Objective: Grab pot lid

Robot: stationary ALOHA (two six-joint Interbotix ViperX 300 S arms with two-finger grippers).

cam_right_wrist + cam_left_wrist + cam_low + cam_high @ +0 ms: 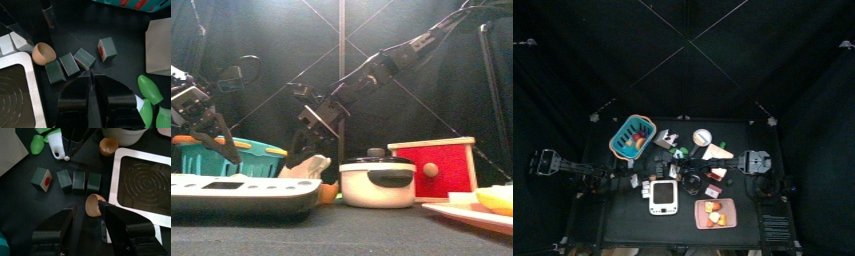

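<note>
Fingers (123, 228) of the left gripper (90, 225) stand apart, with nothing between them; an egg (91, 205) lies on the table just beyond the tips. Fingers (107, 97) of the right gripper (90, 90) are pressed together along a thin seam and grip nothing. Left arm enters from the left side of the table (627, 210) and, in the front view, hangs low with its gripper (211, 125) pointing downward over a teal basket (225, 155). Right arm descends from the upper right in a long diagonal across the middle, its gripper (318, 125) pointing down behind a white pot (374, 185). Pot lid (374, 166) sits on the pot, topped by a dark knob, with the right gripper above and to its left, apart from it. Red box (438, 170) stands just beside the pot on its right. White toy stove lies at the front left, and a plate (472, 212) with yellow food at the front right. Below both wrist cameras, four green blocks (73, 60) lie in a row, one with a red face; in the right wrist view the egg (43, 52) rests near the end of the row, beside the white toy stove. Green toy vegetables lie near the right gripper.
</note>
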